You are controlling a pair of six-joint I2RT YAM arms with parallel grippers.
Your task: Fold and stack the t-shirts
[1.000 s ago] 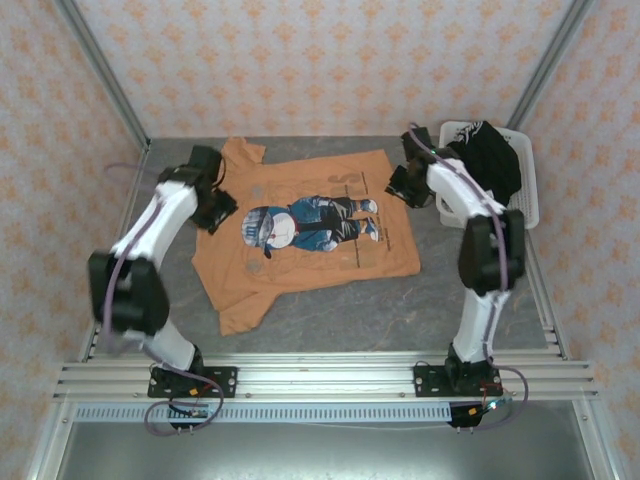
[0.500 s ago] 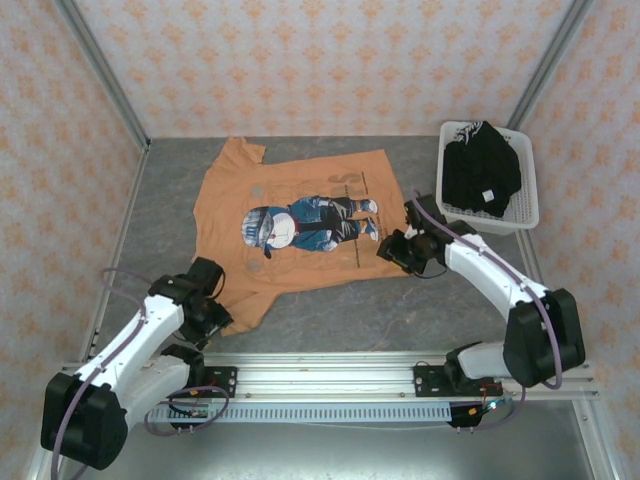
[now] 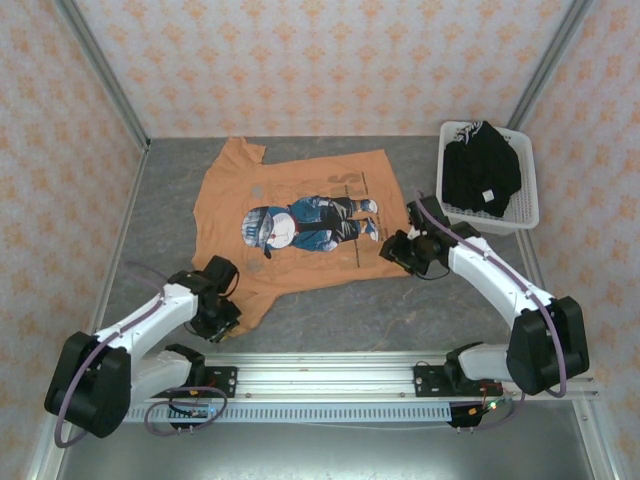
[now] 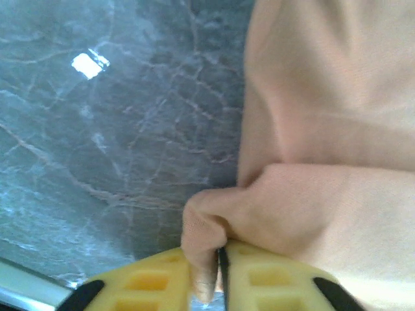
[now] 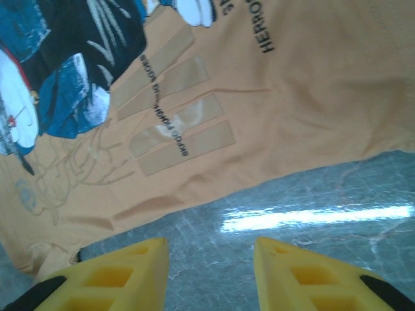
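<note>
An orange t-shirt point(image 3: 300, 185) with a cartoon figure print lies spread flat on the grey table, print up. My left gripper point(image 3: 216, 312) sits at the shirt's near-left sleeve. In the left wrist view its yellow jaws point(image 4: 220, 253) are closing on a fold of the orange cloth point(image 4: 324, 129). My right gripper point(image 3: 396, 250) hovers at the shirt's near-right hem corner. It point(image 5: 211, 249) is open, with bare table between the fingers and the orange hem point(image 5: 292, 97) just ahead. A black t-shirt point(image 3: 480, 175) with a small white tag lies bunched in the basket.
A white slatted basket point(image 3: 529, 205) stands at the back right of the grey marble-patterned table point(image 3: 330, 315). Metal frame posts run along both sides, and an aluminium rail point(image 3: 320, 375) with the arm bases crosses the near edge.
Both arms swung from the shirt's far corners down to its near edge. In the last half second the left jaws began closing on the near-left sleeve; the right gripper barely shifted.
</note>
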